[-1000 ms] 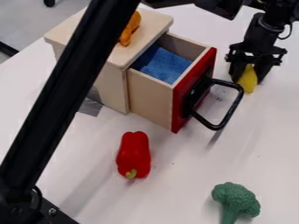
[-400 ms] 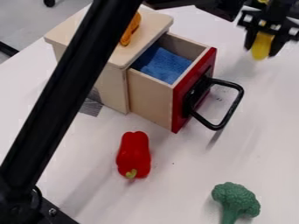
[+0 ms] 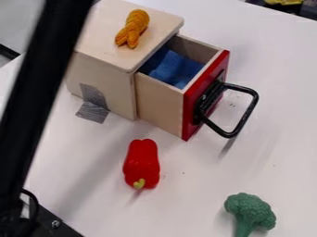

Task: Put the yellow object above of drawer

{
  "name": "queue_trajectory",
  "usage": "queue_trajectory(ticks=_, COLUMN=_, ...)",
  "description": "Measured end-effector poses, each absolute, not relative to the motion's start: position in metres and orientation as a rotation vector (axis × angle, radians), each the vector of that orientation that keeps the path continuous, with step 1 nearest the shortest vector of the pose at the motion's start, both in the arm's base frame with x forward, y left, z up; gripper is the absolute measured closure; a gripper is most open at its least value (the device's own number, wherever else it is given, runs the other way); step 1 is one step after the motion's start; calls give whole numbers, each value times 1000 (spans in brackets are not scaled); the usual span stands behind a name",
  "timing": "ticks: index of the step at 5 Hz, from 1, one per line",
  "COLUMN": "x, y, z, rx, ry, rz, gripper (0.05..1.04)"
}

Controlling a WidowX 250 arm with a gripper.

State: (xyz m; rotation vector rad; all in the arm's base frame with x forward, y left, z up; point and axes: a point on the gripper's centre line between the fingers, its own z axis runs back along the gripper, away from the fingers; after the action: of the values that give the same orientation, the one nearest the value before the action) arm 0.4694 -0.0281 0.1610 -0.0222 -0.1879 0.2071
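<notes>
At the upper right edge we see a cropped yellow shape (image 3: pixel 285 2) against black, perhaps the yellow object; we cannot tell whether the tool is clenched or released. Nearer center, a red-fronted drawer (image 3: pixel 162 102) stands open with blue cloth (image 3: pixel 175 68) inside. An orange object (image 3: pixel 132 28) lies atop the wooden cabinet (image 3: pixel 102 44). Below on the white surface (image 3: pixel 186 203) we find a red pepper (image 3: pixel 142 162) and, lower right, green broccoli (image 3: pixel 250 212).

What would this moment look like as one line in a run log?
drawer: open, blue cloth inside | box top: orange toy | table: red pepper, green broccoli | black arm: view's left
</notes>
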Motion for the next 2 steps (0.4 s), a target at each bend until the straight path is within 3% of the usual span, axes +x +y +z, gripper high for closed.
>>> queue_trajectory(ticks=2, x=402, y=25, z=205, rx=1, ry=-117, rz=132, gripper=469)
